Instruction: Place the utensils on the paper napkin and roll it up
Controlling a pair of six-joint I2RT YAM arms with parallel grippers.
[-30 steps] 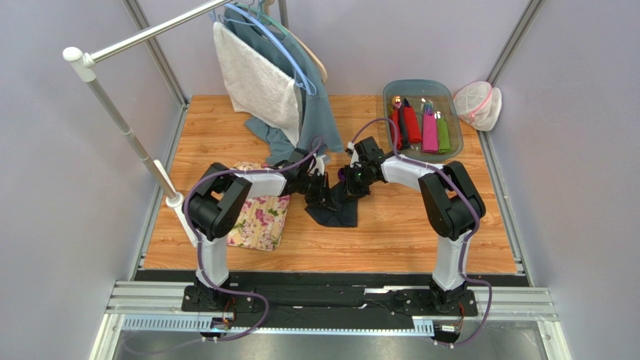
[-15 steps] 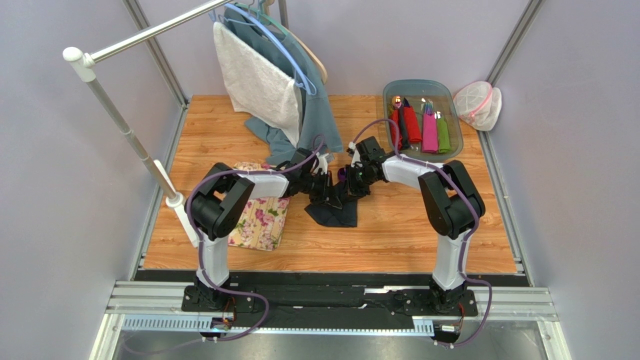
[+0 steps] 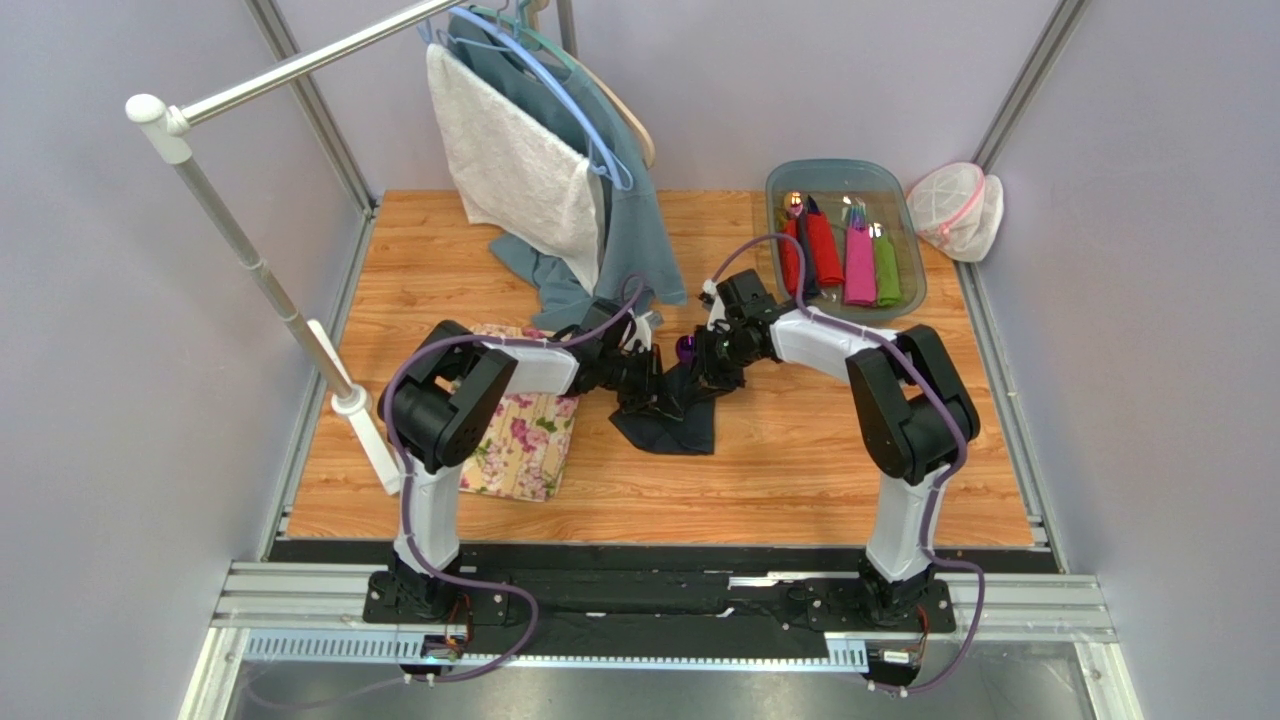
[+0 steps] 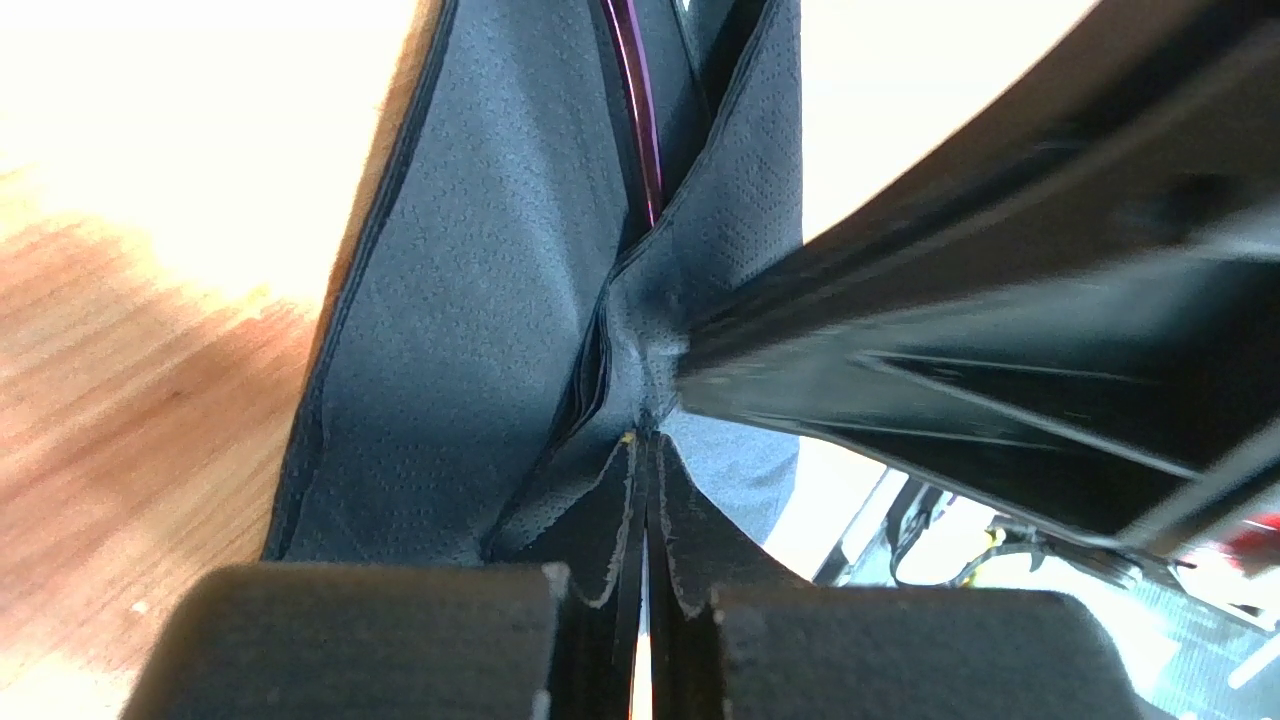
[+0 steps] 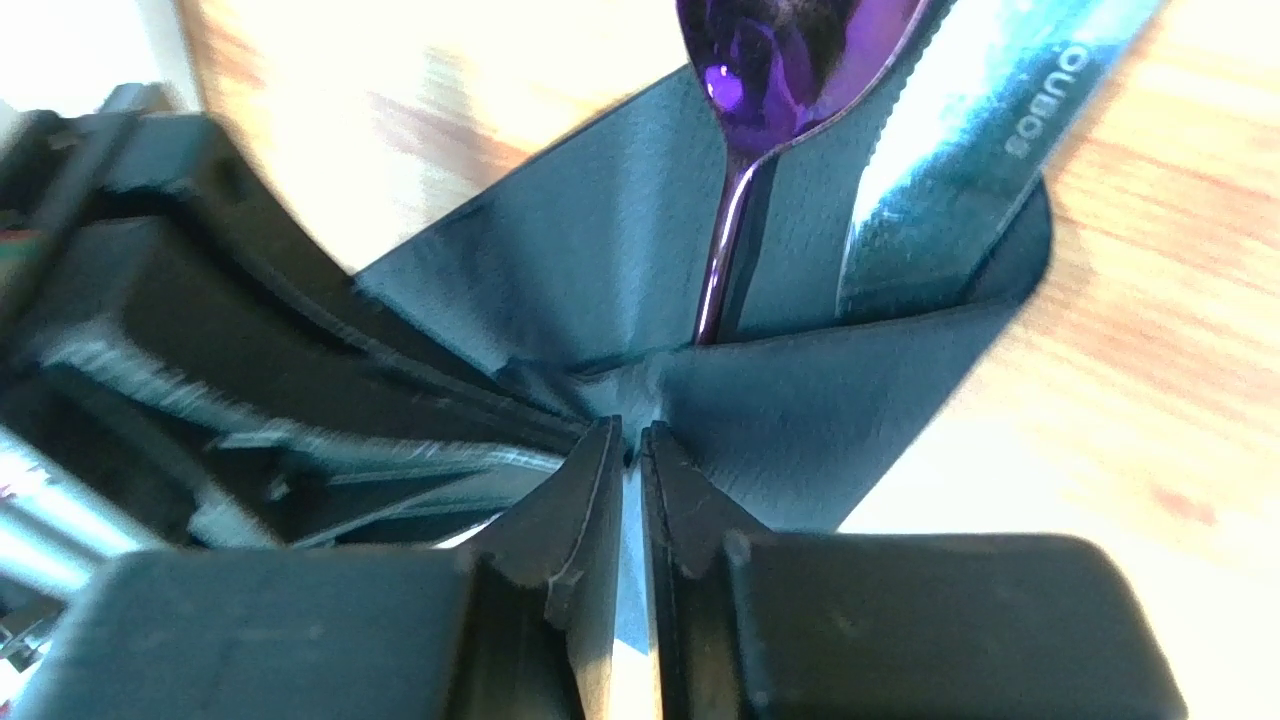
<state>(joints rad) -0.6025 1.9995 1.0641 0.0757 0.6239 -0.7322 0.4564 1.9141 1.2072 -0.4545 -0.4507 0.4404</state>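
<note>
The dark navy paper napkin (image 3: 672,423) lies partly folded mid-table, with its folds raised between both grippers. A purple-tinted spoon (image 5: 781,60) and a serrated knife (image 5: 977,135) lie inside the fold, their heads sticking out. The spoon's handle (image 4: 639,105) runs down the crease. My left gripper (image 4: 646,447) is shut, pinching a bunched fold of the napkin (image 4: 466,300). My right gripper (image 5: 631,435) faces it from the other side, its jaws a narrow slit apart with the napkin (image 5: 601,285) at their tips. No fork shows.
A floral cloth mat (image 3: 519,443) lies to the left under the left arm. At back right, a clear tray (image 3: 772,188) holds red (image 3: 819,248), pink (image 3: 858,258) and green (image 3: 887,267) rolls. Clothes (image 3: 556,165) hang from a rack at the back.
My right gripper's jaws have parted slightly from shut. My right wrist has edged a little toward the back right, and the napkin stays bunched between the grippers.
</note>
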